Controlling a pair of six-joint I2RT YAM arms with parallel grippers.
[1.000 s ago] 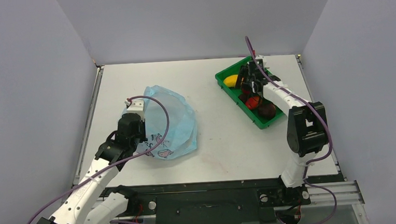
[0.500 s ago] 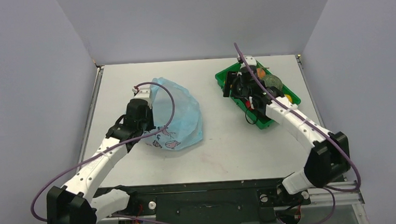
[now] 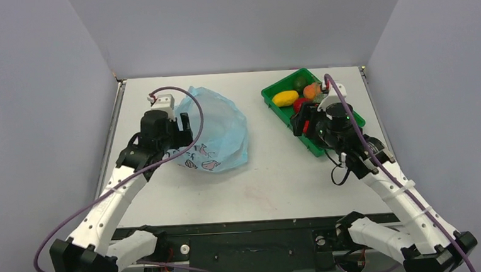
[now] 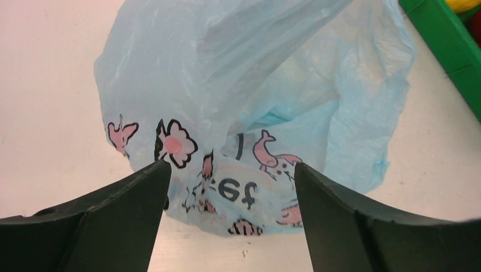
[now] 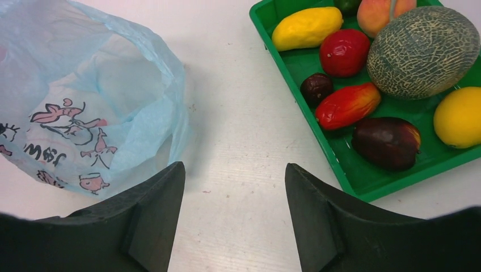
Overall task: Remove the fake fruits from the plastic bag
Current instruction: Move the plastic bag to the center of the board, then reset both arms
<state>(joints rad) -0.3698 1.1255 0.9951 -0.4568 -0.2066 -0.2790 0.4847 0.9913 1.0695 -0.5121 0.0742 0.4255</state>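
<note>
Over the plastic bag (image 4: 255, 85), left jaws gape wide, empty — right jaws likewise, above the table (image 5: 244, 130).

I can't tell whether anything lies inside the bag (image 4: 255, 85); its folds hide that. From above, my right arm (image 3: 385, 177) covers much of the tray (image 3: 272, 102). The right wrist view's top edge crops the peach (image 5: 380, 14).

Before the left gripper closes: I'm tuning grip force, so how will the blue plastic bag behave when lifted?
The plastic bag looks thin and creased, so it will likely sag limply rather than hold shape. It seems light; a push would probably crumple or slide it. Its film looks smooth, so the open left gripper may slip unless it pinches a fold.
</note>
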